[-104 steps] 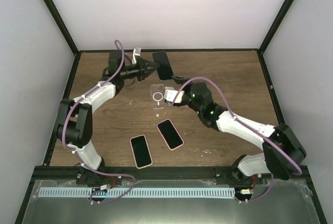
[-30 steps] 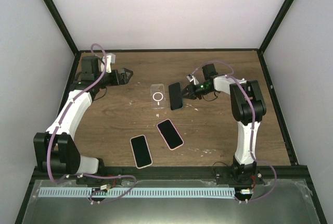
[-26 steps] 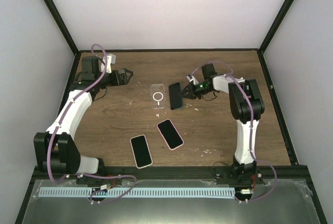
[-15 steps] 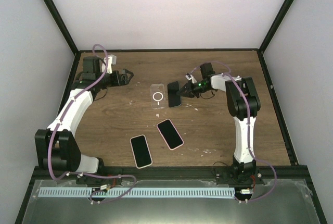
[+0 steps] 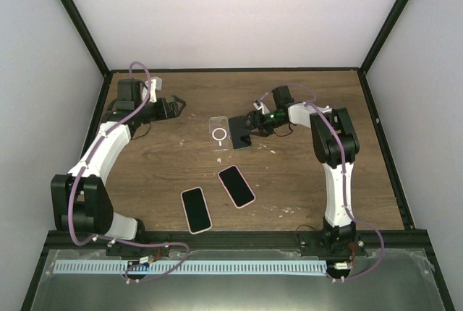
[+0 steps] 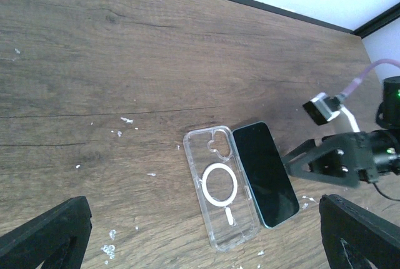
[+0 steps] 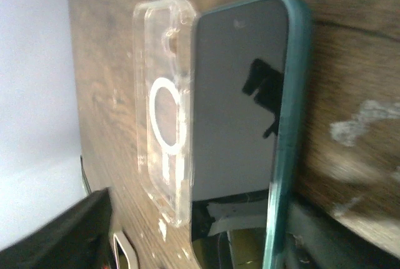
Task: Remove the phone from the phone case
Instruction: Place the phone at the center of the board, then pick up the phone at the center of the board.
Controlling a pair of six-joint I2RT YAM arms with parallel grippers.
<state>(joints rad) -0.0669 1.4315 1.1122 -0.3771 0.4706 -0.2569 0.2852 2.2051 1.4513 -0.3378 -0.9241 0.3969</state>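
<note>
Phone (image 6: 265, 173) lies outside clear case (image 6: 220, 187), apparently touching its edge.

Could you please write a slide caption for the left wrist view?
Empty clear case and dark phone side by side on the wooden table, right claw beside the phone.

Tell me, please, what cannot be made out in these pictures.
- Dark phone: its near end is cut off by the right wrist view's bottom edge, so contact with the right gripper is unclear.
- Clear case: whether the phone's edge overlaps it is blurred in the right wrist view.
- Two pink-edged phones: too small in the top view to tell whether cased.
</note>
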